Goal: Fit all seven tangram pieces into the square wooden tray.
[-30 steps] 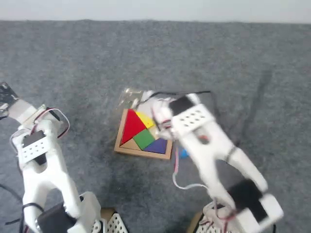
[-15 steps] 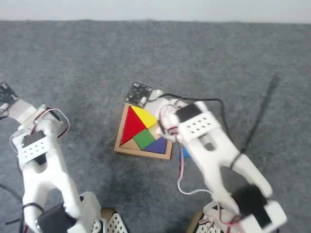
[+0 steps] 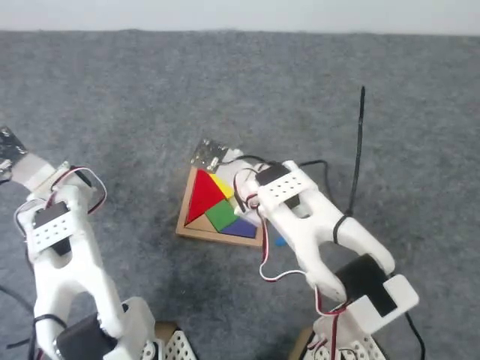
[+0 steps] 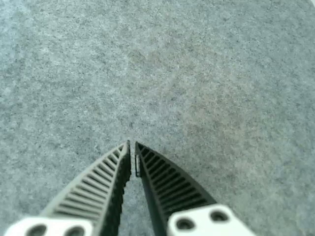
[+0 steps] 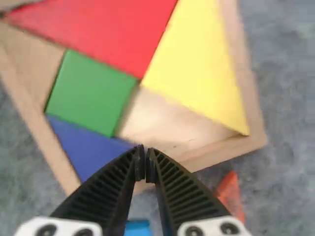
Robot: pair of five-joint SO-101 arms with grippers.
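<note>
Hovers over the wooden tray (image 3: 217, 235) mid-worktop (image 3: 225, 90), right gripper (image 5: 142, 150) fingers pressed together, same with the left gripper (image 4: 132, 143) off aside. Could shove the orange piece (image 5: 230, 194), probably a triangle, away from the rim, or knock the yellow triangle (image 5: 197, 73) loose.

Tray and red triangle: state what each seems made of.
Tray: apparently bare wood, since its rim and exposed floor are pale tan and matte. Red triangle: probably painted wood, given its flat, even, opaque colour, though plastic cannot be ruled out.
</note>
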